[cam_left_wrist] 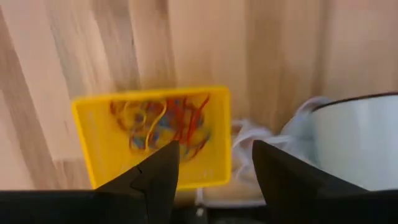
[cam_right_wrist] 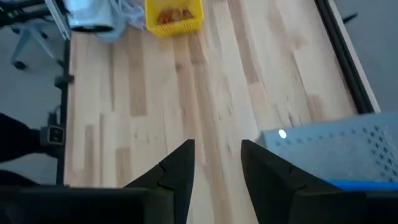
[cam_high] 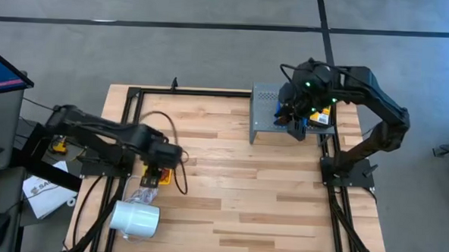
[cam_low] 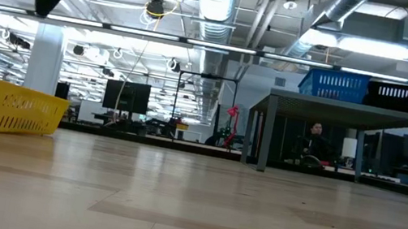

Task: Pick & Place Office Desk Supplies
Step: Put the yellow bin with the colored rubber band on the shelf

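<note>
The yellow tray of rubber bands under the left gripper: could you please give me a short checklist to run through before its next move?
1. Left gripper over the yellow tray: ok, it hangs above the tray's edge.
2. Left fingers apart: ok, a clear gap shows.
3. Rubber bands in the tray: ok, a tangled pile.
4. White cylinder clear of the tray: ok, beside it, apart.
5. Right gripper out of the way: ok, over the grey shelf across the table, empty.
6. Height above the bands: ok, well clear of them.
</note>
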